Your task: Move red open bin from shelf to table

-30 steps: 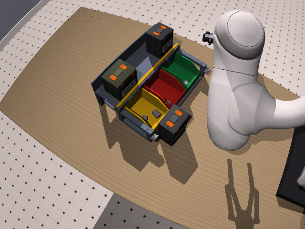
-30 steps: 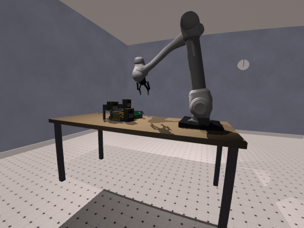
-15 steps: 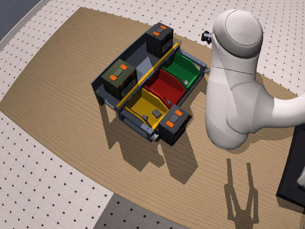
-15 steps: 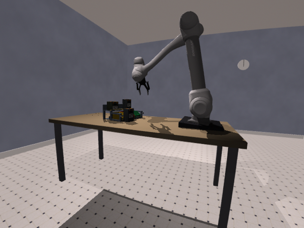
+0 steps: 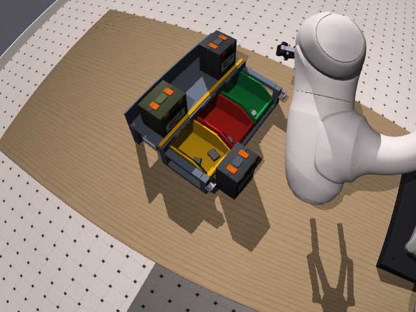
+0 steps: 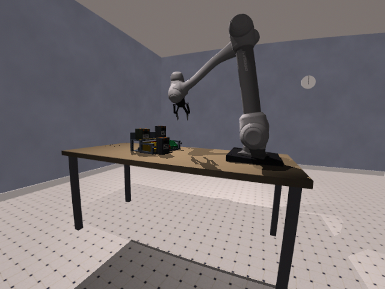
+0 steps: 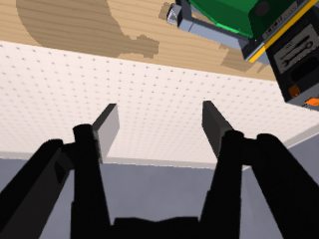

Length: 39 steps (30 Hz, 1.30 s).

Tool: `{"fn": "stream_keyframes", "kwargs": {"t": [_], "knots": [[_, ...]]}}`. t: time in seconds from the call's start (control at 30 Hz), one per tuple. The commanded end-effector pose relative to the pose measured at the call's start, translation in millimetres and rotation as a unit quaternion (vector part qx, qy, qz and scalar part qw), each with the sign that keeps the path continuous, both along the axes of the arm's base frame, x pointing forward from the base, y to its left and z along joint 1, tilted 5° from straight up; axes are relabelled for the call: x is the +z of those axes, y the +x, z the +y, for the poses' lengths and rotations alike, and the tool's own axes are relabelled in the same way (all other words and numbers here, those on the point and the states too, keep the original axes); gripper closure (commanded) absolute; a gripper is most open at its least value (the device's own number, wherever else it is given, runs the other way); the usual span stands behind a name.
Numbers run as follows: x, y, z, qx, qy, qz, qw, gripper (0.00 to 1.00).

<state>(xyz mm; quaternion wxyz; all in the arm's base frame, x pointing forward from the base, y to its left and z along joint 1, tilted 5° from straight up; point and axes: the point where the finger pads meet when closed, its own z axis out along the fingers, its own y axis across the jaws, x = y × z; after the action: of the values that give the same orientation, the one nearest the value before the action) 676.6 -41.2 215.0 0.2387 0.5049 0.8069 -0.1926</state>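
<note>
From the top we see the table (image 5: 101, 214) carrying a grey shelf (image 5: 134, 117). At its left sits an olive box (image 5: 162, 107), and further back a black box (image 5: 218, 53). In front of a yellow rail, three open bins stand side by side: the yellow bin (image 5: 198, 144) nearest us, the red bin (image 5: 225, 119) in the middle, and the green bin (image 5: 248, 93) beyond it. We make out small grey parts in each bin. A second black box (image 5: 236, 169) stands on the table, just beside the yellow bin.

To the right, the arm (image 5: 322, 110) fills much of the view. In the exterior view the gripper (image 6: 181, 116) hangs high above the table, well apart from the shelf, pointing down. Our wrist view shows the fingers about half open with nothing between them, only floor below, and the green bin's corner at the upper right.
</note>
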Motion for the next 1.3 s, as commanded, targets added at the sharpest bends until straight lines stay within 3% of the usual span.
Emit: {"fn": "stream_keyframes", "kwargs": {"t": [0.0, 0.03, 0.43, 0.6, 1.0, 1.17, 1.27], "knots": [[18.1, -26.4, 13.9, 0.076, 0.045, -0.029, 0.996, 0.43], [23.5, -34.1, 17.5, 0.097, 0.057, -0.037, 0.993, 0.43], [23.5, -34.1, 17.5, 0.097, 0.057, -0.037, 0.993, 0.43], [49.6, -72.1, 35.7, 0.202, 0.12, -0.077, 0.969, 0.43], [49.6, -72.1, 35.7, 0.202, 0.12, -0.077, 0.969, 0.43], [75.8, -110.1, 54.1, 0.302, 0.18, -0.116, 0.929, 0.43], [75.8, -110.1, 54.1, 0.302, 0.18, -0.116, 0.929, 0.43]]}}
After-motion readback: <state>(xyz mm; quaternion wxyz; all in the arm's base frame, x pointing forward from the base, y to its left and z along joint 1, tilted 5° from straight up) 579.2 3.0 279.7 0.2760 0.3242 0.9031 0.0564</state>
